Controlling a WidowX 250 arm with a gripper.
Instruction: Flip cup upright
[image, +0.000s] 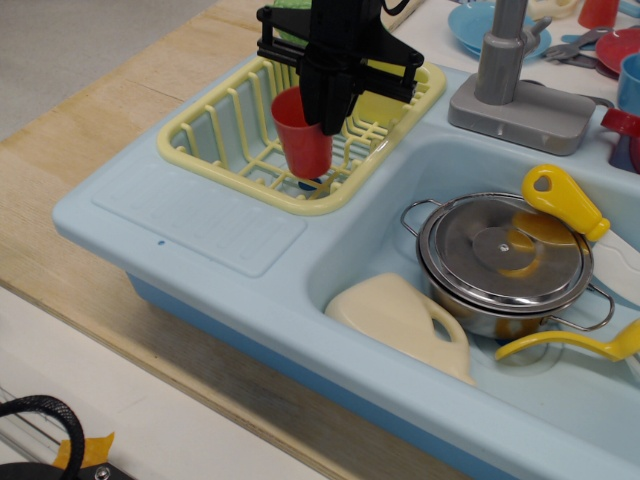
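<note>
The red cup (303, 140) hangs upright, wide mouth up and narrow base down, inside the yellow dish rack (215, 135) near its front. Its base is at or just above the rack's floor; I cannot tell whether it touches. My black gripper (326, 108) comes down from above and is shut on the cup's right rim, one finger inside and one outside. The gripper body hides the cup's upper right part.
The rack sits on the left side of the light blue toy sink (180, 225). The basin on the right holds a steel pot with lid (505, 260), a cream jug (400, 320) and yellow utensils (562, 200). A grey faucet (510, 85) stands behind.
</note>
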